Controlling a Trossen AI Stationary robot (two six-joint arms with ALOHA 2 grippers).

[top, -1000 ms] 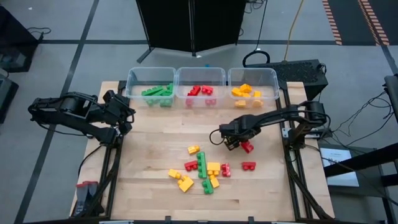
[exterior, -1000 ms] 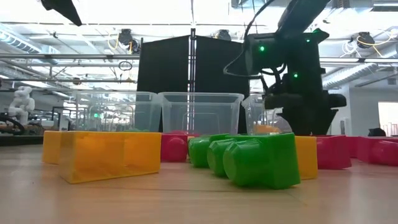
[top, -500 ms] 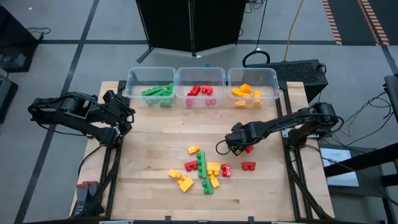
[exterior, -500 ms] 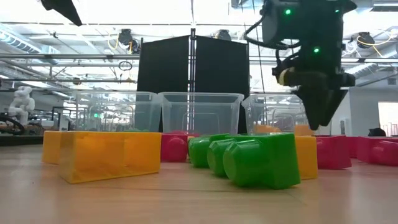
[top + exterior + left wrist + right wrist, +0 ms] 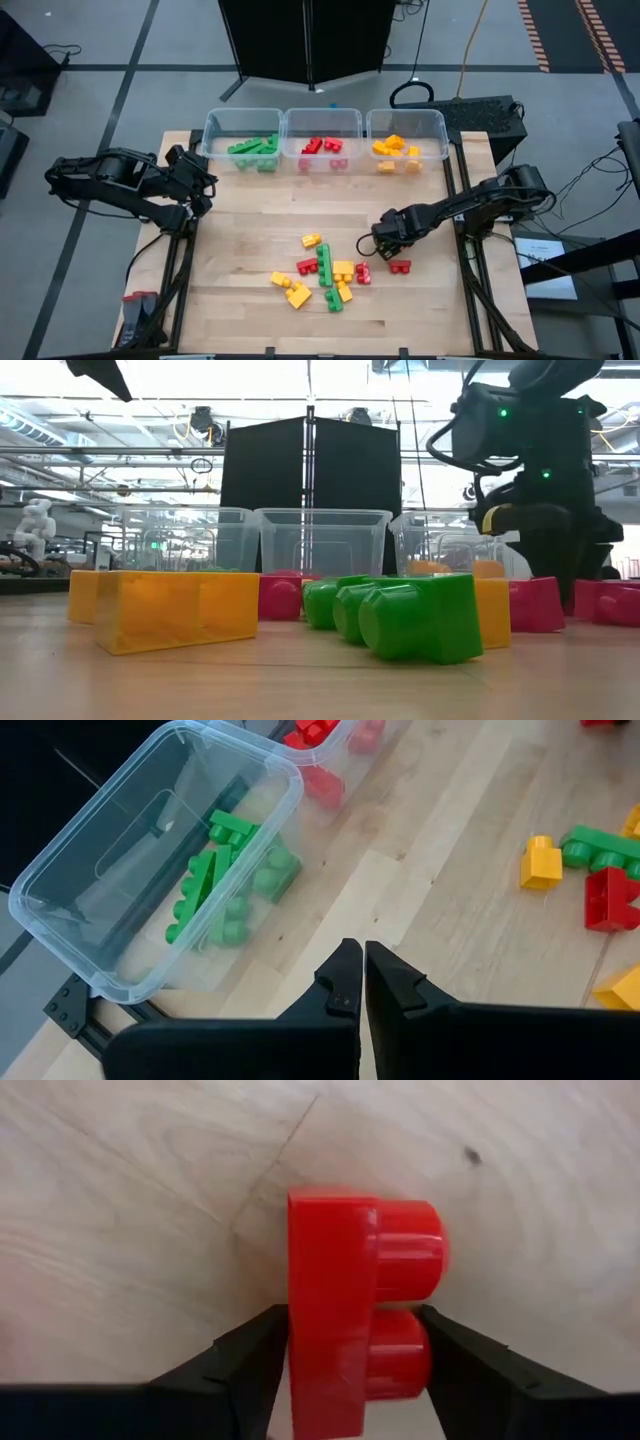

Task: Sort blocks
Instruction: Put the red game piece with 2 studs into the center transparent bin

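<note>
My right gripper (image 5: 392, 238) points straight down over the right half of the table. A red two-stud block (image 5: 335, 1280) lies on its side on the wood between its open fingers (image 5: 262, 1355); in the high view the hand hides it. More red, green and yellow blocks (image 5: 325, 272) lie loose toward the near edge, with two red ones (image 5: 400, 266) close to the gripper. My left gripper (image 5: 362, 970) is shut on nothing and waits raised at the table's left edge (image 5: 200, 185). My right gripper comes at the red block from above, pointing down. One finger stands by the block's flat underside (image 5: 296, 1330) and the other by its stud tops (image 5: 425, 1345). Whether they touch it I cannot tell. The block rests on the table.
Three clear bins stand in a row at the far edge, holding green (image 5: 243, 140), red (image 5: 322, 140) and yellow (image 5: 405, 140) blocks. Bare wood lies between the bins and the loose pile. The metal frame (image 5: 465, 250) runs along the table's right edge, close to the right arm.
My right gripper has gone toward the table's right and near edges and come down over the red block that lay beside it. That block has stayed where it was on the table.
</note>
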